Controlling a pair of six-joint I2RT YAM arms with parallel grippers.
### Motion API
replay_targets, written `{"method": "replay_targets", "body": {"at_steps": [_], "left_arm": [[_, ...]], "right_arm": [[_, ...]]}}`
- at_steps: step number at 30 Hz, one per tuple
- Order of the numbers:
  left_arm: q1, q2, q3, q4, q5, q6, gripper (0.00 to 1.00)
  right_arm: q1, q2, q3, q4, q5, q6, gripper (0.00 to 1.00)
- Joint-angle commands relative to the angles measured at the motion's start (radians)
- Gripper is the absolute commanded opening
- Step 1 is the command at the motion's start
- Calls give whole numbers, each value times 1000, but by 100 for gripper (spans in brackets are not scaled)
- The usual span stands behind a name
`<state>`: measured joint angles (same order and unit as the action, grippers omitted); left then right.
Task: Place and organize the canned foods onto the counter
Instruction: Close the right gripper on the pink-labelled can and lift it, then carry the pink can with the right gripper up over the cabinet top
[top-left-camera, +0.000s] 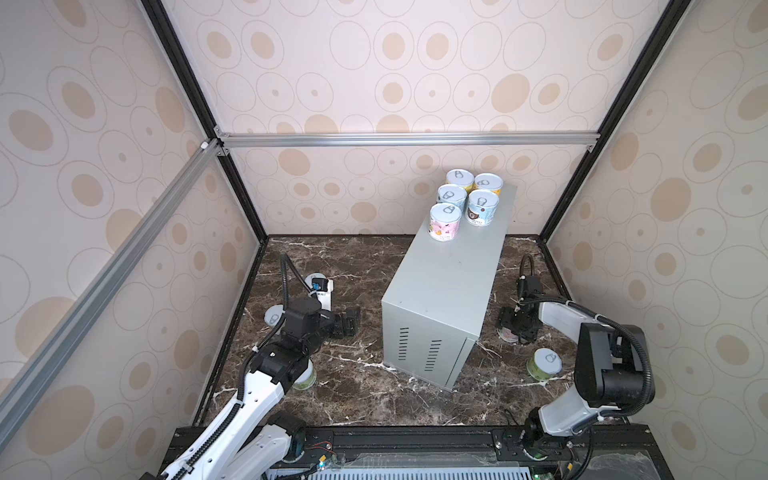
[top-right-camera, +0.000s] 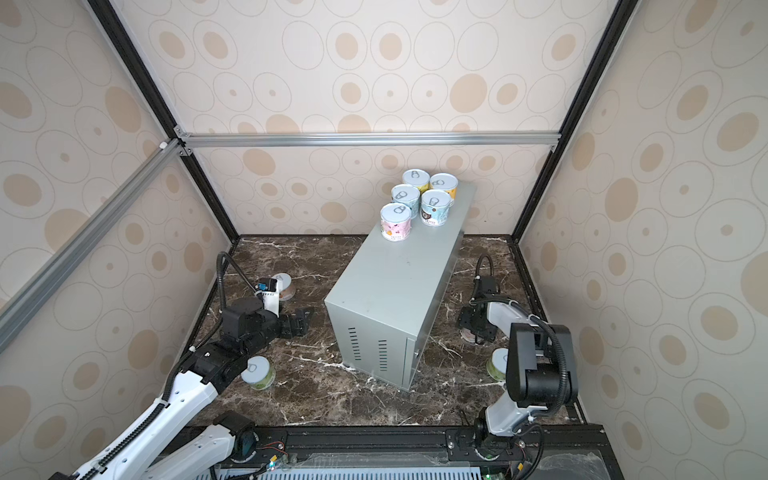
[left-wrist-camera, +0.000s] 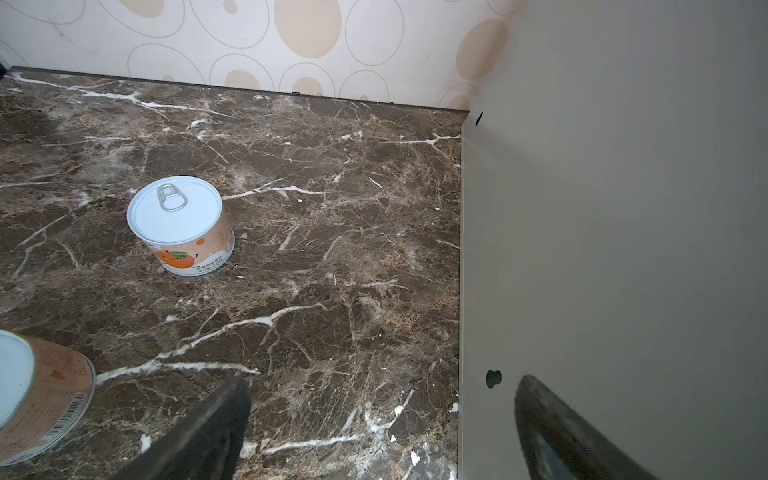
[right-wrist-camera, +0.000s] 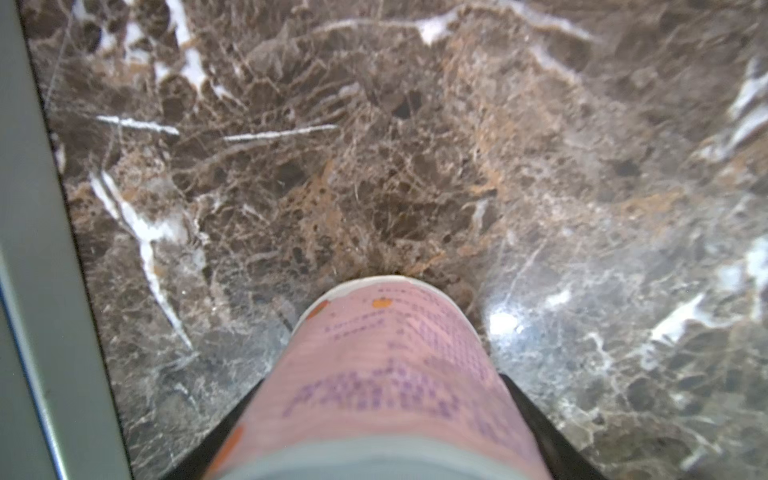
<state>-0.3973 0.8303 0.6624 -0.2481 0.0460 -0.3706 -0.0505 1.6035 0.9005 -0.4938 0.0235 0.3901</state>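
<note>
Pink can (right-wrist-camera: 374, 332) on right-side marble (right-wrist-camera: 374, 166), between fingers (right-wrist-camera: 534, 415) of my right gripper (right-wrist-camera: 382, 380), grip impossible to tell, left gripper (left-wrist-camera: 384, 384) splayed wide, empty, five cans (top-left-camera: 452, 195) far on counter (top-left-camera: 449, 270)

Soft, even light is washing everything; glare is glinting off the marble (right-wrist-camera: 505, 322), and the pink can (right-wrist-camera: 386, 374) is blurring close to the wrist camera.
</note>
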Motion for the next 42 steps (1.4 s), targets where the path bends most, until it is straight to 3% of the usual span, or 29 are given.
{"method": "replay_targets", "body": {"at_steps": [1,12,21,27,34,42], "left_arm": [[5,-4,4,7,-12,13,99],[-14,32,0,22,18,6,99],[-137,44,-5,18,-91,13,99],[-162,-9,-4,28,-140,-6,99],[-162,7,81,-36,-152,-2,99],[-162,148,187,-101,-82,21,99]], "right_arm": [[15,-19,39,-22,-3,-17,64],[103,-148,71,-98,-48,5,61],[179,-352,63,-165,-106,59,58],[202,-542,78,-253,-135,66,57],[207,-691,177,-394,-132,55,57],[207,-747,327,-502,-147,53,56]]}}
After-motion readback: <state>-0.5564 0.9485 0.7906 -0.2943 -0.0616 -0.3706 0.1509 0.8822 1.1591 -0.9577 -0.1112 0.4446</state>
